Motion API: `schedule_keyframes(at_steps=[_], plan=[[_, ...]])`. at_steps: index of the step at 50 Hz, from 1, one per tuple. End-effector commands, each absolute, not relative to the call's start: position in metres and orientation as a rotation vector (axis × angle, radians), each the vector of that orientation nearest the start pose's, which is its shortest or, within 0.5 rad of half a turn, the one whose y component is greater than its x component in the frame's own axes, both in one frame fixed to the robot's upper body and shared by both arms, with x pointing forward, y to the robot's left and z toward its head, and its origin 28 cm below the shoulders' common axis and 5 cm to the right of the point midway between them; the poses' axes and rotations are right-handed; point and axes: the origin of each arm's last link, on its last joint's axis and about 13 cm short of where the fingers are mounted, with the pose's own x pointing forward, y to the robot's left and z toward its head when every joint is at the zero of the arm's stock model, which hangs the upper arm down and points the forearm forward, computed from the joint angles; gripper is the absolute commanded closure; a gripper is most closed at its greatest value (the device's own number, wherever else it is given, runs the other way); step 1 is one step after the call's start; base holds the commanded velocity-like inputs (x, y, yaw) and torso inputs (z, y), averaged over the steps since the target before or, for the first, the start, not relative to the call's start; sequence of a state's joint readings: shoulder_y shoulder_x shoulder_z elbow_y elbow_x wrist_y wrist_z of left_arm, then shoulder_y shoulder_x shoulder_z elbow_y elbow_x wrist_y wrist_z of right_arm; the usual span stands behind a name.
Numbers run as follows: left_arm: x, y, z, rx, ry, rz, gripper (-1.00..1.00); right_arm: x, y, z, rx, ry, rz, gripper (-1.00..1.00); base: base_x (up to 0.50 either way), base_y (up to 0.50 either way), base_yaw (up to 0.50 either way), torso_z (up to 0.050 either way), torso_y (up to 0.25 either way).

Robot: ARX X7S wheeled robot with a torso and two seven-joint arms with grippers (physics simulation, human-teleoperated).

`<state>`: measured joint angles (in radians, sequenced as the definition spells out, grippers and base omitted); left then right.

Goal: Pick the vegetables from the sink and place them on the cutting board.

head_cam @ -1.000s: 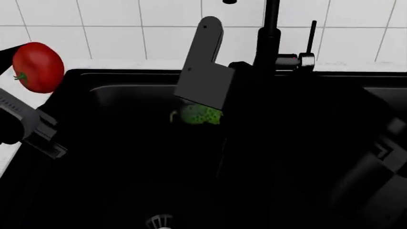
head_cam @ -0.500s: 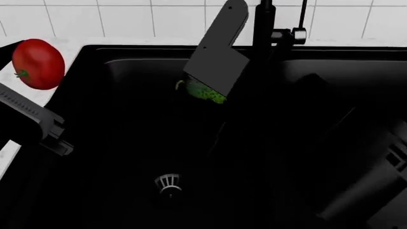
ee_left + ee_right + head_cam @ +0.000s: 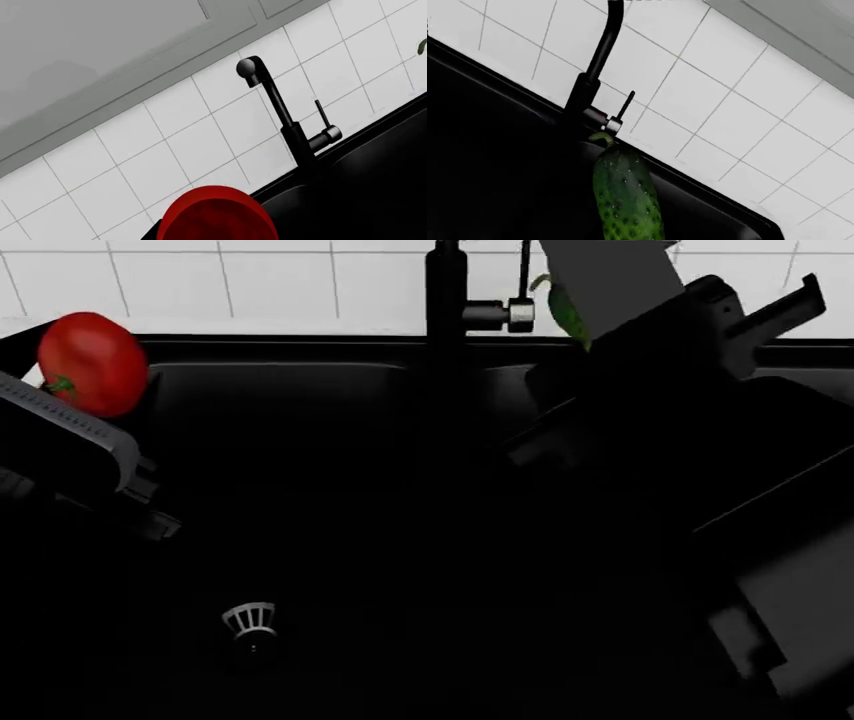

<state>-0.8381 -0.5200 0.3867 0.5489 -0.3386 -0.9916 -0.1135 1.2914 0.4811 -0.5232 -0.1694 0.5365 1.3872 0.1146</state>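
Since earlier, right gripper (image 3: 607,285), clenched on bumpy dark-green cucumber (image 3: 625,195), rises far right; left gripper (image 3: 74,405) grips glossy red tomato (image 3: 91,363); both out of matte black sink (image 3: 334,540), board placement pending.

Tomato (image 3: 91,363): glossy red, small green stem on 1 side; in the left wrist view (image 3: 217,214) plain deep red. Cucumber (image 3: 625,195): dark green w/ paler bumpy speckles, lighter green at the curled stem end. Sink (image 3: 334,500): matte black throughout; drain (image 3: 250,622) silver-grey metal. Faucet (image 3: 283,115): black, w/ a silver-grey cap at the handle joint. Wall tiles (image 3: 727,115): white squares w/ thin grey grout lines, in a grid pattern.
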Motion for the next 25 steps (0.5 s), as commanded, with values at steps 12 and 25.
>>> schedule_keyframes(at_steps=[12, 25], plan=[[0.266, 0.223, 0.247, 0.409, -0.258, -0.152, 1.00, 0.282, -0.150, 0.304, -0.329, 0.082, -0.043, 1.00, 0.00, -0.50, 0.00, 0.000, 0.000], [0.264, 0.216, 0.245, 0.415, -0.246, -0.177, 1.00, 0.276, -0.154, 0.308, -0.327, 0.071, -0.056, 1.00, 0.00, -0.50, 0.00, 0.000, 0.000]])
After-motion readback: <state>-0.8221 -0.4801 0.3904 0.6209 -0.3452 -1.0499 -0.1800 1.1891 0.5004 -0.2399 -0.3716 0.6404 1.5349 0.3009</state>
